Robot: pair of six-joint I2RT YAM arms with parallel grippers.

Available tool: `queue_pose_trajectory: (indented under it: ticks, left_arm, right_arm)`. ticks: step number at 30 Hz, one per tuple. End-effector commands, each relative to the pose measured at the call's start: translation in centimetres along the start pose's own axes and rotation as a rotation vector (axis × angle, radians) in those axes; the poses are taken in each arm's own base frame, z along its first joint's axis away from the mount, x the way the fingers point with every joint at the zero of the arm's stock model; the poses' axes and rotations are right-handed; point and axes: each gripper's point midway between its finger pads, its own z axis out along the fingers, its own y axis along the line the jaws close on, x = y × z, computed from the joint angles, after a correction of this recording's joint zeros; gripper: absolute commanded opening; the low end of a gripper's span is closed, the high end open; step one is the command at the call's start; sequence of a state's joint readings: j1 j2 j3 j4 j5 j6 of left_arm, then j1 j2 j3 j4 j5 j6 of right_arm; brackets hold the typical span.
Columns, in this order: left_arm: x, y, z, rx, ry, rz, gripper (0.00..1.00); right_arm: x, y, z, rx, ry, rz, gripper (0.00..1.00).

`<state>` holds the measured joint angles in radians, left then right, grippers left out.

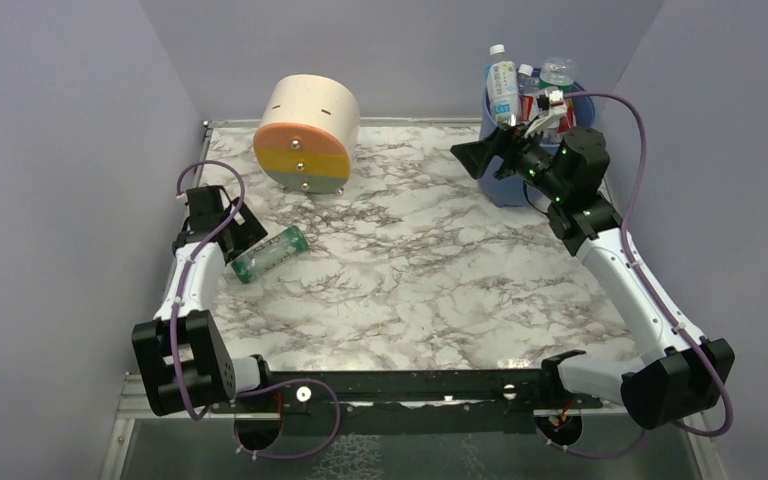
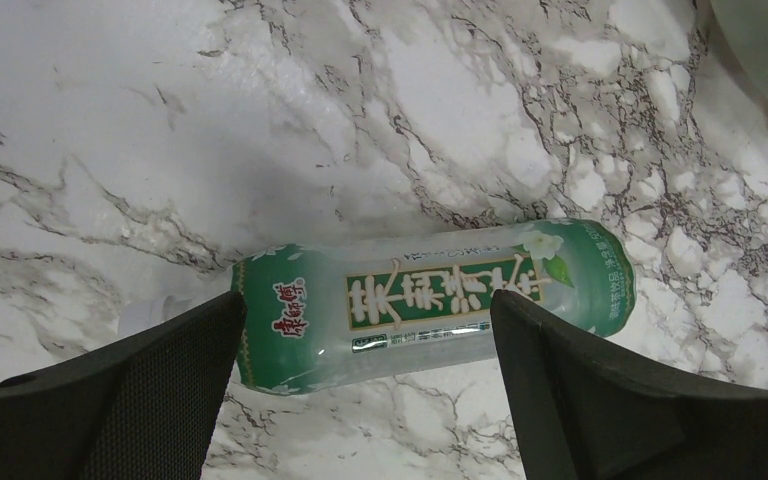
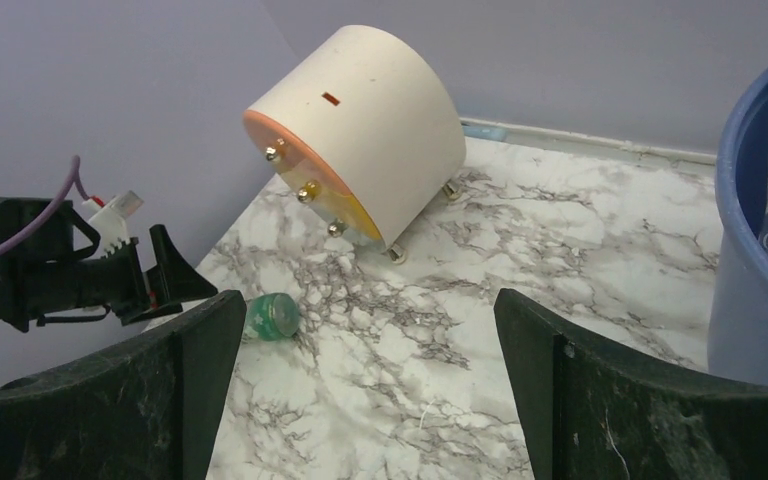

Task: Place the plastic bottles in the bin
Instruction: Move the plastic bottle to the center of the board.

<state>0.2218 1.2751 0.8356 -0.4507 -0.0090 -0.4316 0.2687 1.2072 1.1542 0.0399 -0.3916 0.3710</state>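
1 green-labelled bottle [image 2: 430, 300] lies on its side on the marble under the left gripper [image 2: 365, 305], jaws wide, empty. Right gripper [image 3: 365, 320] is released too, beside the bin [image 1: 508, 185]. Danger: the bottle spans those jaws lengthwise, so descending fingers could knock it rolling.

The left arm [image 1: 188, 283] and right arm [image 1: 628, 278] are showing white shells between blocky black joints, purple cables [image 1: 642, 140] looping alongside; the left gripper [image 2: 365, 310] is wearing matte black jaws.
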Motion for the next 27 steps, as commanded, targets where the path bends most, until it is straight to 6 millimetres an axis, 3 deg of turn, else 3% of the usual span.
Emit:
queue_pose_trajectory:
  ticks: [1, 11, 20, 27]
  left_arm:
    - [-0.4, -0.3, 0.5, 0.017, -0.016, -0.034, 0.99]
    - [3.0, -1.9, -0.1, 0.109, 0.034, -0.076, 0.99]
    - [5.1, -4.6, -2.2, 0.196, 0.027, -0.07, 0.99]
    - [8.4, -7.3, -3.5, 0.253, 0.07, -0.011, 0.99]
  right_arm:
    - [0.4, 1.6, -0.7, -0.054, 0.012, 0.004, 0.98]
    - [2.2, 1.8, -0.7, -0.086, 0.055, 0.015, 0.98]
    - [3.6, 2.2, -0.8, -0.115, 0.091, 0.032, 0.98]
    - [6.2, 3.0, -1.1, -0.168, 0.178, 0.056, 0.98]
